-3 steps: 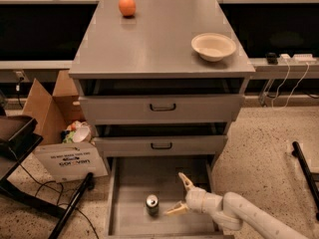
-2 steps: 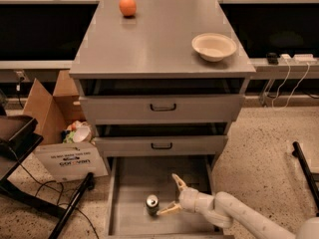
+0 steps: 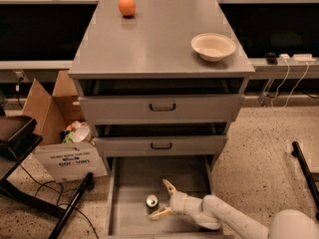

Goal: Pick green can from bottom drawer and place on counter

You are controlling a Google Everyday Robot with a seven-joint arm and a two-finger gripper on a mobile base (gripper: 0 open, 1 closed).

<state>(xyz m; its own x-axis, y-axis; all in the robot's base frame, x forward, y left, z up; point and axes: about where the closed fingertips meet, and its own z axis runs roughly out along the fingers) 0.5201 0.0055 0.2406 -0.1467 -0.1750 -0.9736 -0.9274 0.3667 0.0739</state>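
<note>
The bottom drawer [image 3: 134,178] is pulled out, showing its plain grey floor. The green can [image 3: 152,201] stands upright in it, silver top up, green sides barely visible. My gripper [image 3: 163,199] reaches in from the lower right at the end of a white arm. Its two tan fingers are spread open, one [image 3: 169,186] behind the can and one [image 3: 160,213] in front, just to the can's right. The can is at the mouth of the fingers, not clasped. The counter [image 3: 149,39] is the broad grey cabinet top above.
An orange [image 3: 126,6] sits at the counter's back left and a cream bowl [image 3: 213,46] at its right. Two upper drawers with black handles [image 3: 162,106] are slightly open. A cardboard box [image 3: 55,128] and black stand legs [image 3: 70,208] are on the floor left.
My gripper has moved left across the bottom drawer, from right of the can to right beside it, fingers still spread. The can has not moved.
</note>
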